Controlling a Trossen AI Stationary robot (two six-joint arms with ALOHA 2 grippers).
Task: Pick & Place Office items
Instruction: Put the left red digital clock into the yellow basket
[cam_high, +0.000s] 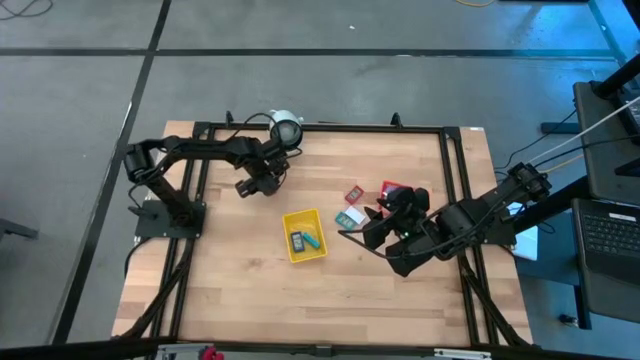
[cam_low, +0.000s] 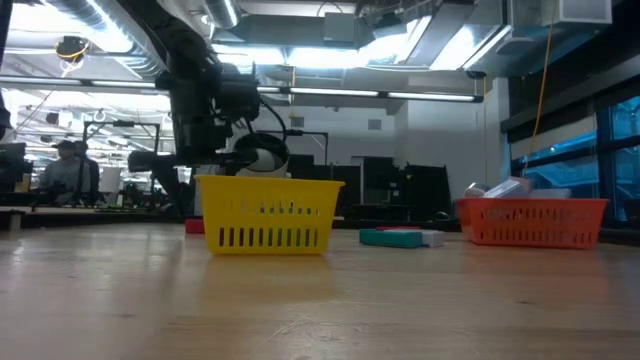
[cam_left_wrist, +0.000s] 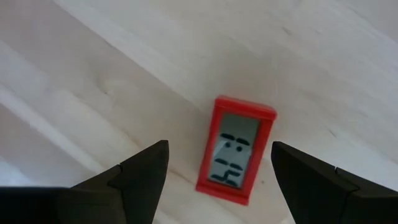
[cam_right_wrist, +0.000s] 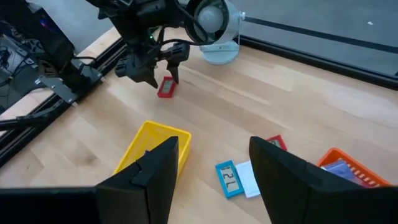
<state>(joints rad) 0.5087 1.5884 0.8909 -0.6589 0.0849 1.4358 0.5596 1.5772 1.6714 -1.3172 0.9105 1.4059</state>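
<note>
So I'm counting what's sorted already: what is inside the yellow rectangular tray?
In the yellow rectangular tray, the high view shows two small flat items: a dark blue-edged one and a teal one. Anything beneath them is hidden, and the low view's slotted wall blocks the inside.

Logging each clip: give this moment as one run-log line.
left hand: open, above red item | right hand: open, empty, raised beside yellow tray | yellow tray: two items inside
</note>
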